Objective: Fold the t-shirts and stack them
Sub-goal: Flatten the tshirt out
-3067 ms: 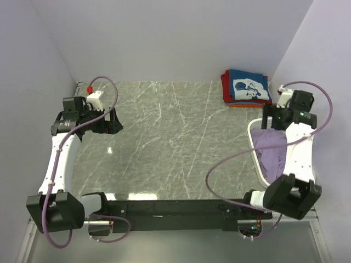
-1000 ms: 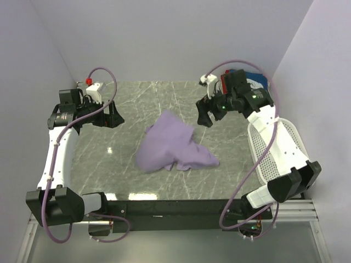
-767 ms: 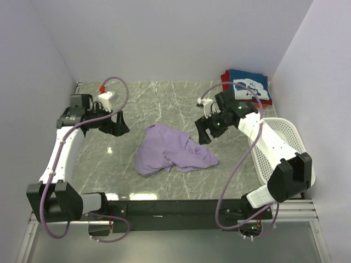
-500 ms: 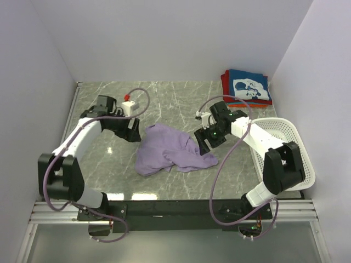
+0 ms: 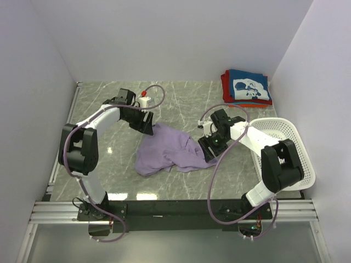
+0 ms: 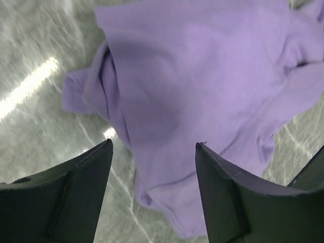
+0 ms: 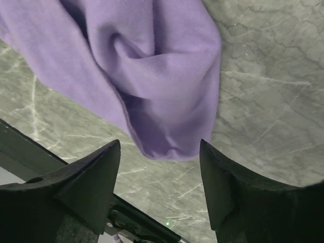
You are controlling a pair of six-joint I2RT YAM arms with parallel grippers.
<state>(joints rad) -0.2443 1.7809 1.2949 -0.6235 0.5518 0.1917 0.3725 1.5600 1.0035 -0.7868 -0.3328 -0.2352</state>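
A crumpled lavender t-shirt (image 5: pixel 167 149) lies in a heap on the marble table. My left gripper (image 5: pixel 149 127) hangs open over its far left edge; in the left wrist view the purple cloth (image 6: pixel 202 91) spreads between and beyond the dark fingers (image 6: pixel 81 187). My right gripper (image 5: pixel 208 152) stands open at the shirt's right edge; in the right wrist view a folded lobe of the shirt (image 7: pixel 167 106) lies just ahead of the jaws, with nothing held. A folded stack, navy t-shirt with a white print (image 5: pixel 249 87) on top of red and orange ones, sits at the far right corner.
A white perforated basket (image 5: pixel 293 150) stands along the right edge of the table (image 5: pixel 181 104), next to the right arm. Walls close in on the left, back and right. The arms' black base rail (image 5: pixel 175 208) runs along the near edge.
The lavender shirt came out of the basket onto the table. Both arms have swung inward and down to its edges, and both sets of jaws have narrowed somewhat.
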